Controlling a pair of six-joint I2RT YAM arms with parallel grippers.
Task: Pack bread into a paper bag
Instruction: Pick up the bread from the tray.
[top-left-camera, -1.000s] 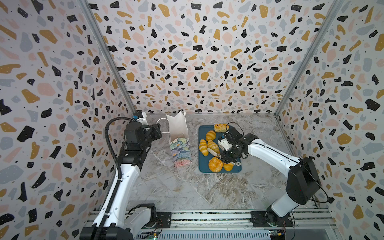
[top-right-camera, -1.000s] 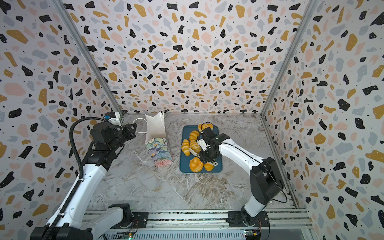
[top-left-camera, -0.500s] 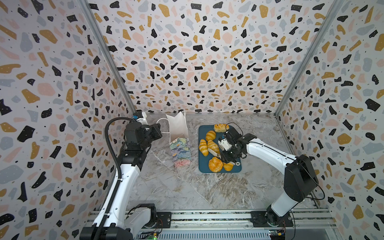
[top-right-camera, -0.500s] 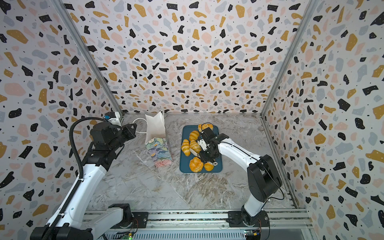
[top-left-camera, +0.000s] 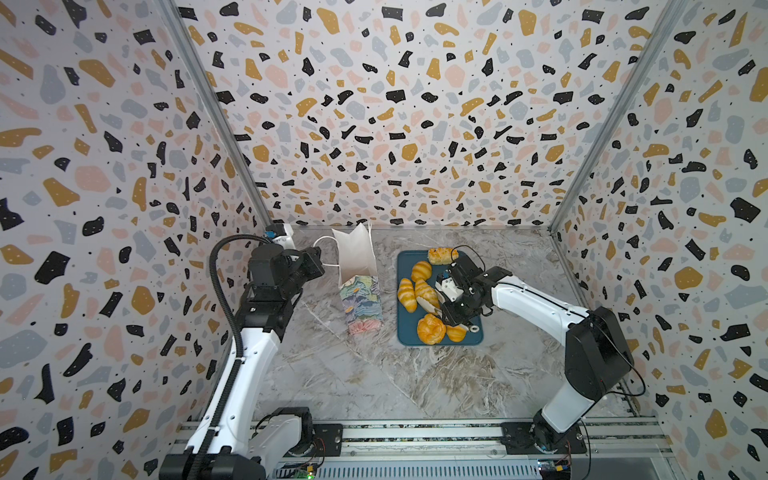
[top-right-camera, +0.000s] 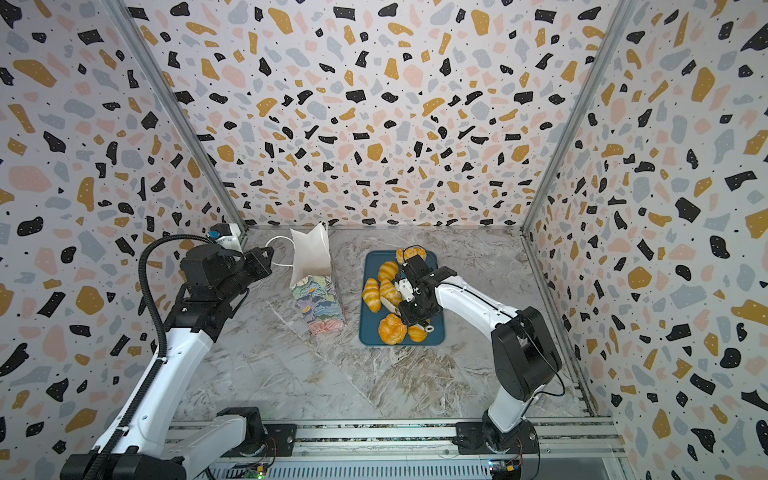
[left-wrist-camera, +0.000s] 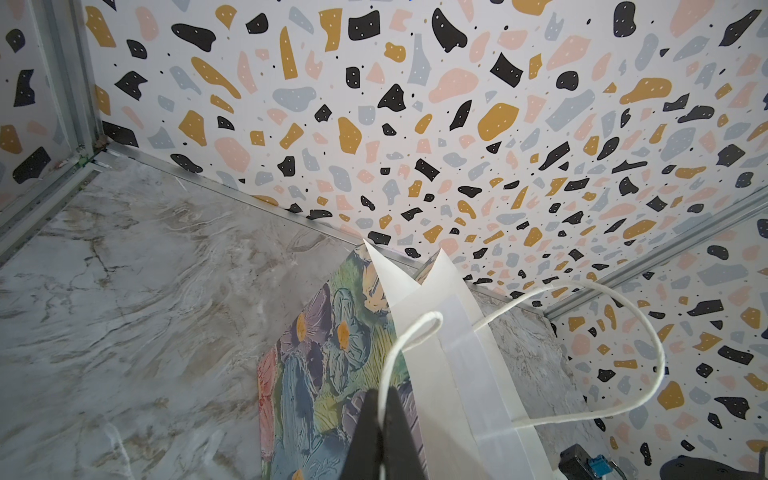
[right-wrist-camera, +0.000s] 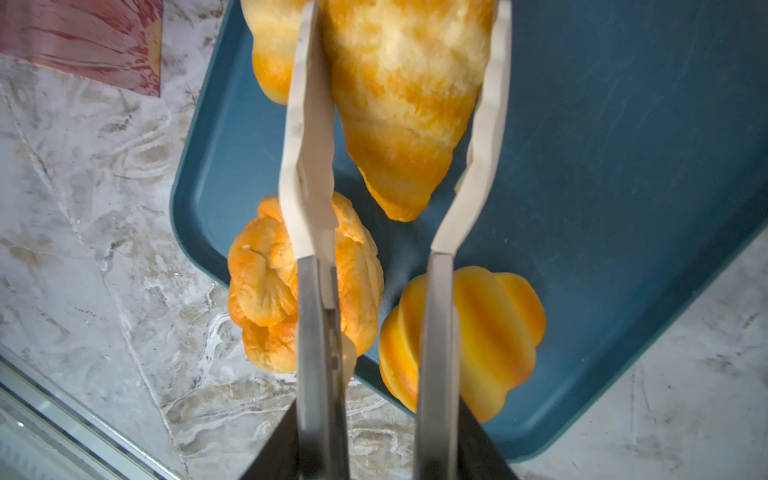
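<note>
croissant (right-wrist-camera: 399, 104) at upper centre sits clamped by tongs (right-wrist-camera: 309, 166) in right gripper (right-wrist-camera: 378, 451), ready to lift; left gripper (left-wrist-camera: 380, 436) pinches cord handle (left-wrist-camera: 434, 316) to steady paper bag (top-left-camera: 357, 266).

Six breads (top-left-camera: 406, 294), one bag (top-left-camera: 360, 303) (one tray (top-left-camera: 406, 330))

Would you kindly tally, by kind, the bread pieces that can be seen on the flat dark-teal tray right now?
Striped golden croissant-shaped rolls: 4
Round golden-orange bun: 1
Rectangular crumb-topped piece: 1
Total: 6 visible; the right arm may hide more.
</note>
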